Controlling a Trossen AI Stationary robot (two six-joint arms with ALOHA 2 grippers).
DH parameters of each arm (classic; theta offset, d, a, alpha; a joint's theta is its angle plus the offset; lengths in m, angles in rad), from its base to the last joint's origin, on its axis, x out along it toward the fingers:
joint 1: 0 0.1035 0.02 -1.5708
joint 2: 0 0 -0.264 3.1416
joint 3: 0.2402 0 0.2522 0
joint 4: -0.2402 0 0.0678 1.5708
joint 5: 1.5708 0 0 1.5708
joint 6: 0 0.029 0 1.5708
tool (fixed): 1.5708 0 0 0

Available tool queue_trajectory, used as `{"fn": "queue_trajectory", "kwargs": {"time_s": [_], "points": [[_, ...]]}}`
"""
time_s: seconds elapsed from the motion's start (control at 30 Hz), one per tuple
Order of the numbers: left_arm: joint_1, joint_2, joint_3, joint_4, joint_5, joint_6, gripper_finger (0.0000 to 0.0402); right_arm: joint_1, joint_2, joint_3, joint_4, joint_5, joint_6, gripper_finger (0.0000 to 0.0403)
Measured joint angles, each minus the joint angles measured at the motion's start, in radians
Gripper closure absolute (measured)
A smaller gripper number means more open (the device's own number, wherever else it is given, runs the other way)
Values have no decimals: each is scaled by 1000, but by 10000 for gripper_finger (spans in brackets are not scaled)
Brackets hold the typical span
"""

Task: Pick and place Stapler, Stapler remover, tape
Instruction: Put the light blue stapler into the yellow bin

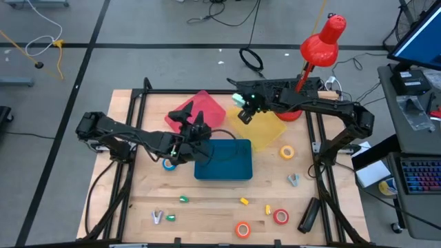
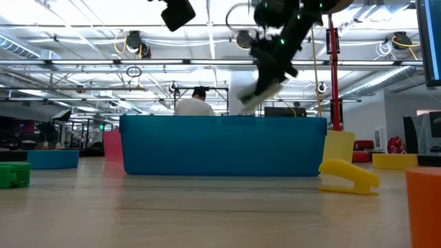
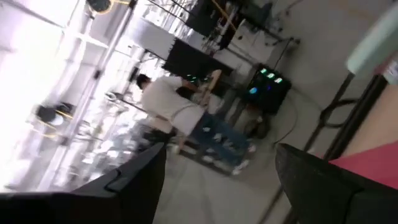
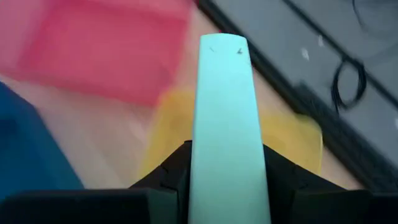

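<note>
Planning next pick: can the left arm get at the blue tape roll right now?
Probably yes: the blue tape roll lies on the table just beneath the left gripper, beside the blue bin, nothing covering it.

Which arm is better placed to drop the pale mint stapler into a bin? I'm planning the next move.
The right arm: its gripper already grips the pale mint stapler, above the yellow bin. The left gripper is empty, between the pink bin and blue bin.

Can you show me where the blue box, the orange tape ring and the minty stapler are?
blue box (image 1: 231, 173): high view, on its front wall.
orange tape ring (image 1: 242, 229): high view, on the ring's band.
mint stapler (image 4: 229, 124): right wrist view, middle of its top face.
</note>
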Motion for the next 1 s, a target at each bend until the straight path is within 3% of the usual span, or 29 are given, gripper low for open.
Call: {"fn": "queue_trajectory", "kwargs": {"time_s": [0.13, 0.3, 0.4, 0.53, 1.0], "points": [[-8, -16, 0, -178, 172, -264, 118, -15, 1, -51, -6, 9, 32, 291], [17, -44, 1, -402, 482, -621, 126, -16, 1, -131, -5, 102, 75, 291], [41, -53, -2, -521, 680, -801, 124, -20, 1, -183, 73, 107, 96, 291], [74, -67, 2, -598, 885, -926, 120, -20, 1, -273, 222, 106, 129, 291], [-3, -112, 0, -822, 1042, -1374, 124, -20, 1, -443, 384, 242, 159, 291]]}}
